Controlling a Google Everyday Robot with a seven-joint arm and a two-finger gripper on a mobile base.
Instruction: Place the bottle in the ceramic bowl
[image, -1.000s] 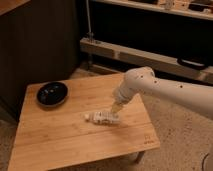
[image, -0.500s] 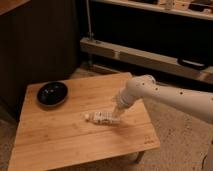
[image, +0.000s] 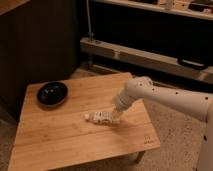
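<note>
Wooden low table (image: 60, 145), pale plank top, standing on a speckled floor. Ceramic bowl (image: 52, 93), glossy black, sits near the table's far left corner and holds nothing. Bottle (image: 99, 117) lies on its side around the middle of the tabletop, white cap pointing left toward the bowl but well apart from it. White arm (image: 165, 97) reaches in from the right and bends downward at the wrist. Gripper (image: 116, 116) is over the bottle's right end, some way above the wood, with its jaws spread wide rather than pinched together. Whether it actually touches the bottle cannot be made out. Bottle rests on the table, not lifted.
</note>
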